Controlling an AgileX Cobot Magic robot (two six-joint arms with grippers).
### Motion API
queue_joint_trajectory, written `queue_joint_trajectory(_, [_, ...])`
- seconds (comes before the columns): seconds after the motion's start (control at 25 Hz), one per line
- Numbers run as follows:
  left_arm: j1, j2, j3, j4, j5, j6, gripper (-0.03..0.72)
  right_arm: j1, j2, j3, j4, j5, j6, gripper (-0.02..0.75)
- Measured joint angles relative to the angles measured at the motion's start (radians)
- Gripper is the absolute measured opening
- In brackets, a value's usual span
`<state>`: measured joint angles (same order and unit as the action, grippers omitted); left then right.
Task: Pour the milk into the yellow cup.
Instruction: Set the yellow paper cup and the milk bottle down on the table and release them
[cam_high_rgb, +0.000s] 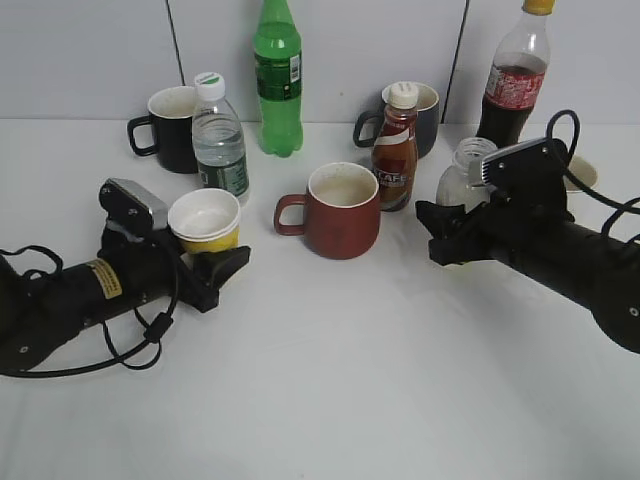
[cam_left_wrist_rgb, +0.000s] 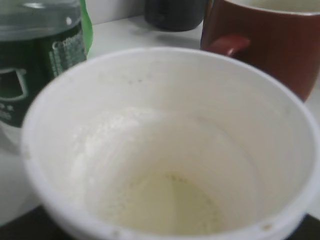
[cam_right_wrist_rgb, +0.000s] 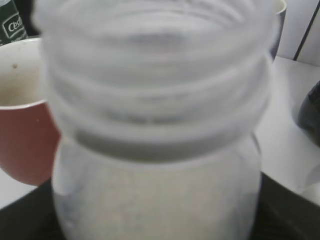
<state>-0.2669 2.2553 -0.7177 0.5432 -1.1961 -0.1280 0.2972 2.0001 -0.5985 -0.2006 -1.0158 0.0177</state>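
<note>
White table, pale panel wall behind; spare bottles and mugs line the far edge. Left gripper (cam_high_rgb: 212, 262) lies low near the left edge, opening around the yellow cup (cam_high_rgb: 206, 222), cup upright with its mouth open, standing on the table after the pour. Left wrist view shows the cup inside nearly empty, only a pale film at the bottom. Right gripper (cam_high_rgb: 448, 232), toward the right edge, closed around the milk (cam_high_rgb: 463, 176), bottle upright, capless neck up, upright again after the pour. Cup and milk are well apart, with the red mug (cam_high_rgb: 340, 211) and coffee bottle (cam_high_rgb: 395, 147) between them. Bottle's lower body and label hidden by the gripper; fill level hard to read, right wrist view is blurred. Jaw contact on both not fully visible.
</note>
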Motion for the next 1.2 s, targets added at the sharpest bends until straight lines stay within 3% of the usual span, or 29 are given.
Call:
queue_joint_trajectory(0.24, [0.0,0.004,0.001,0.0,0.017,0.0,0.557,0.0,0.011,0.0,0.003,-0.001,-0.018,0.488])
queue_joint_trajectory(0.68, [0.0,-0.056,0.112,-0.069,0.018,0.0,0.563,-0.005,0.085,-0.056,-0.036,-0.012,-0.093,0.488])
queue_joint_trajectory(0.92, [0.0,-0.064,0.138,-0.069,0.018,0.0,0.562,-0.033,0.085,-0.076,-0.108,0.025,-0.093,0.488])
queue_joint_trajectory(1.2, [0.0,-0.069,0.14,-0.069,0.018,0.001,0.562,-0.046,0.085,-0.076,-0.113,0.028,-0.047,0.488])
